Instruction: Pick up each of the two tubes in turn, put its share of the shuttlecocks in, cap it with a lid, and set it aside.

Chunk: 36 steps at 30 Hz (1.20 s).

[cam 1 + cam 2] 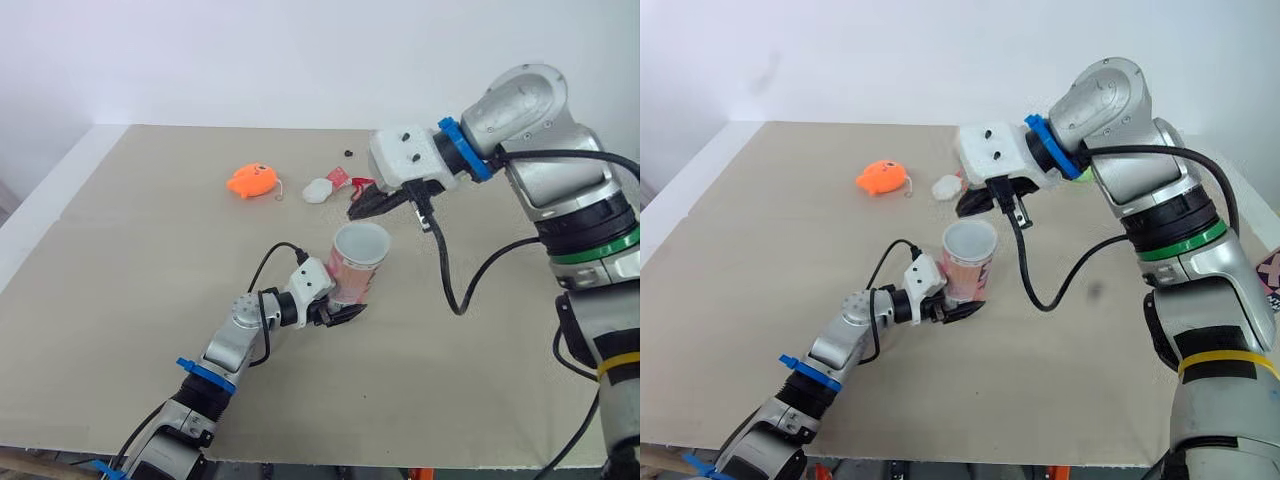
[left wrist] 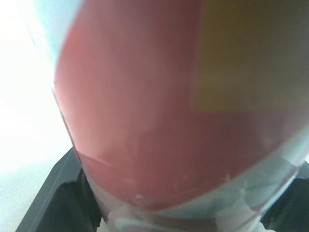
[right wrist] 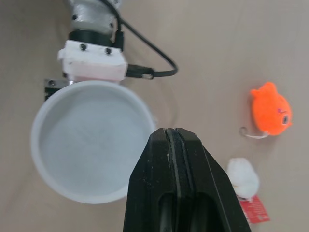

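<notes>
Left gripper (image 1: 345, 313) is clamped on the tube (image 1: 352, 272) low on its wall, near the base. The left wrist view confirms it, with the red-and-white label pressed between the two black fingers. The tube is upright mid-table (image 1: 150, 300), mouth closed by a white lid. I can't tell whether its base touches the table or is just off it.

My read is that the low grip is deliberate: it leaves the rim and the upper wall clear for the other arm and steadies the tube for capping.

I can't see inside the tube. The right wrist view looks down on it and shows only the white lid.

Right gripper (image 1: 372, 204) hangs just behind and slightly above the rim. Its fingers are pressed flat together with nothing visible between them. It is tilted down toward the lid, roughly in line for a press, with closed, empty fingers. So the task is probably at the capping step for this tube, late on, with the lid on and about to be pressed down.

Further back lies a small white fluffy item (image 1: 318, 190) with a red tag (image 1: 337, 176) touching it, near the right gripper. I can't tell whether it's a shuttlecock. An orange plush toy (image 1: 251, 181) sits to their left, clearly a distractor.

Risk: the right gripper is close to the rim, so a sideways sweep could knock the tube out of the left grip.
</notes>
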Motion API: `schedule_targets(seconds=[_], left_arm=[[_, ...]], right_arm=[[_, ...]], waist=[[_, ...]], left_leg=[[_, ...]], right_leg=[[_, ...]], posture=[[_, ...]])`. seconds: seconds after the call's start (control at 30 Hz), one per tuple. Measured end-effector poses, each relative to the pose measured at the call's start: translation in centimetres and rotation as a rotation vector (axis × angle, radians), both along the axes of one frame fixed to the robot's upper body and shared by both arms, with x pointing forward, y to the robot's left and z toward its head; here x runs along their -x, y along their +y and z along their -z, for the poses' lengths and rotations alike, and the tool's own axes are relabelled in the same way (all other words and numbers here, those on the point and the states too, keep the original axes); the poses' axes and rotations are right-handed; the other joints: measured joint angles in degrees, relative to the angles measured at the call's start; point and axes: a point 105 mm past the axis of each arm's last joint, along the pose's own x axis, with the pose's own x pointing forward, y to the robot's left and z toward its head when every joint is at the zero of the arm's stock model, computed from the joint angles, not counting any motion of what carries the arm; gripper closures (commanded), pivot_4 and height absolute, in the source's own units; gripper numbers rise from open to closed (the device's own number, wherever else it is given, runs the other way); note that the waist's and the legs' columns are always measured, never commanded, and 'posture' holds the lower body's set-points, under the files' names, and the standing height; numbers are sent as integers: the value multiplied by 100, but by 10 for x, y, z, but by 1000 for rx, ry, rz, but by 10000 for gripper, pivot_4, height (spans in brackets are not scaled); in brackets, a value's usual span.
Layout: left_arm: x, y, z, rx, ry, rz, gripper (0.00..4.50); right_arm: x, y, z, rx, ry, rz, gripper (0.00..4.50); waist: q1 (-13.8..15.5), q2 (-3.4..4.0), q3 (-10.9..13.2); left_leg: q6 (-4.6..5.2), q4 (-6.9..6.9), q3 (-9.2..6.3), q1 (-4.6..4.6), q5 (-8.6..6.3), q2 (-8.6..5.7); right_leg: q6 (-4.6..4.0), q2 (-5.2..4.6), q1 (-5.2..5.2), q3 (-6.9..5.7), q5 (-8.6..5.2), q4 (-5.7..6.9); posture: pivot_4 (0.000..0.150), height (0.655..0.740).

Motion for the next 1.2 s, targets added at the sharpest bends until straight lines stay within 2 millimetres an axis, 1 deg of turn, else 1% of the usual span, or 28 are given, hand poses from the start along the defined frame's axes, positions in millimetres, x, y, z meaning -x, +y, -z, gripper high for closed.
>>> schedule_targets(seconds=[0.07, 0.1, 0.67, 0.93, 1.2], left_arm=[[0, 0, 0, 0, -1, 0, 10400], [0, -1, 0, 0, -1, 2, 10400], [1, -1, 0, 0, 0, 3, 10400], [1, -2, 0, -3, -1, 7, 10400], [2, -3, 3, -8, 5, 10, 10400]], right_arm=[[0, -2, 12, 27, 33, 7, 44172], [2, -5, 13, 36, 43, 13, 44172], [13, -12, 9, 89, 49, 8, 44172], [17, -11, 14, 139, 34, -24, 44172], [18, -8, 23, 158, 50, -33, 44172]], waist=[[0, 0, 0], [1, 3, 2], [2, 2, 2], [5, 1, 1], [10, -14, -31]], left_leg=[[0, 0, 1, -1, 0, 0], [0, 0, 0, -4, 0, -1], [-1, -1, -13, -7, -1, -2], [-1, -1, -22, -6, -1, -2], [-2, -1, -58, -6, -1, -2]], right_leg=[[0, 0, -2, 1, 0, 0], [1, -2, -4, 0, -1, 0], [-5, -4, -3, -12, -8, -1], [-8, -5, 2, -22, -11, -1], [-25, -10, 14, -62, -22, -1]], posture=[[1500, 7400], [1500, 7400], [1500, 7400], [1500, 7400], [1500, 7400]])
